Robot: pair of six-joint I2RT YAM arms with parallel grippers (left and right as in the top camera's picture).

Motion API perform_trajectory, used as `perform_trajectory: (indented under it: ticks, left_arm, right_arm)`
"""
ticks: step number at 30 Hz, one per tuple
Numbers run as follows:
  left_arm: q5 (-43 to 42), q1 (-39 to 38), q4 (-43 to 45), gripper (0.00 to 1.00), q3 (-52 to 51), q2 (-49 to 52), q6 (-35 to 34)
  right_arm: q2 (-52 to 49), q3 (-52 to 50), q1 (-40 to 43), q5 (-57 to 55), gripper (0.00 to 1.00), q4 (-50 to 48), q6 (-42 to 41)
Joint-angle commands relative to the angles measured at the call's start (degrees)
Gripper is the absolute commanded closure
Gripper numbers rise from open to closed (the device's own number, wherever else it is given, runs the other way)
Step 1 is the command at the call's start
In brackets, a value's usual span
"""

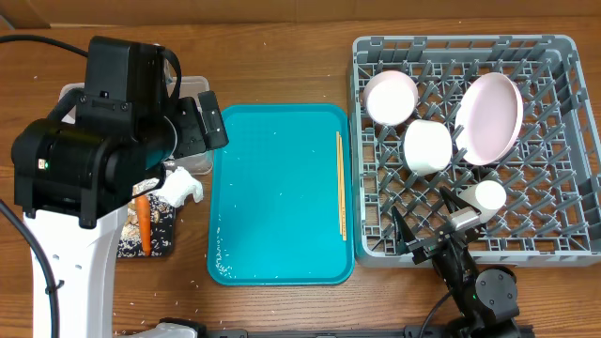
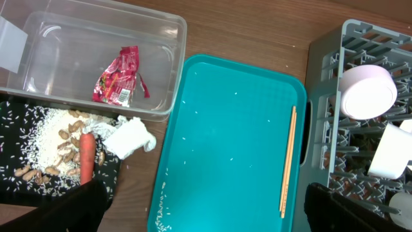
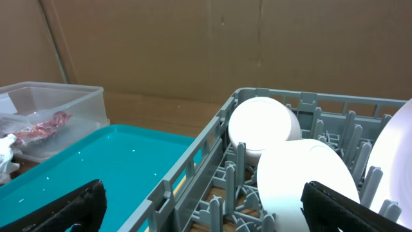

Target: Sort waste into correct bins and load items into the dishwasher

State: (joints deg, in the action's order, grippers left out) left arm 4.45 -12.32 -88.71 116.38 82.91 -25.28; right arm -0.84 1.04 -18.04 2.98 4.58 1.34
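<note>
The left arm (image 1: 84, 160) hunches over the desk's (image 1: 282, 56) left end. The left end effector (image 1: 208, 122) is released, jaws wide, and hovers at the tub's (image 2: 161, 38) right end. The tub holds the wrapper (image 2: 119, 77), its print too small to read. In front of it, the black tray (image 2: 13, 113) carries rice (image 2: 48, 132), nuts (image 2: 67, 138) and the carrot (image 2: 87, 158), with the napkin (image 2: 132, 136) at its right corner. The teal tray (image 2: 225, 129) bears chopsticks (image 2: 288, 161) along its right side. The rack (image 1: 554, 216) holds two bowls (image 1: 390, 96), a plate (image 1: 490, 117) on edge and a cup (image 1: 489, 194). The right end effector (image 1: 427, 223), released and empty, hangs over the rack's front.
</note>
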Motion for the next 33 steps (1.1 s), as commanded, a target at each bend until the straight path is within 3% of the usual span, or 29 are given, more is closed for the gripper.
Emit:
perform_trajectory:
  ticks: [1, 22, 26, 30, 33]
  left_arm:
    - [-0.46, -0.20, 0.07, 0.01, 0.04, -0.02, 0.85]
    - [1.07, -0.13, 0.92, 0.00, 0.02, 0.09, 1.05]
    - [0.07, -1.81, 15.93, 0.00, -2.95, -2.01, 3.56]
    - [-7.39, -4.70, 37.51, 0.00, -12.85, -6.32, 17.77]
    - [-8.55, -5.35, 46.66, 0.00, -21.51, -10.27, 21.86]
  right_arm:
    - [0.61, -0.57, 0.02, 0.13, 0.00, -0.13, 0.20]
    - [0.61, -0.57, 0.02, 0.11, 0.00, -0.13, 0.20]
    - [0.61, -0.57, 0.02, 0.11, 0.00, -0.13, 0.20]
    - [0.61, -0.57, 0.02, 0.11, 0.00, -0.13, 0.20]
    - [0.61, -0.57, 0.02, 0.11, 0.00, -0.13, 0.20]
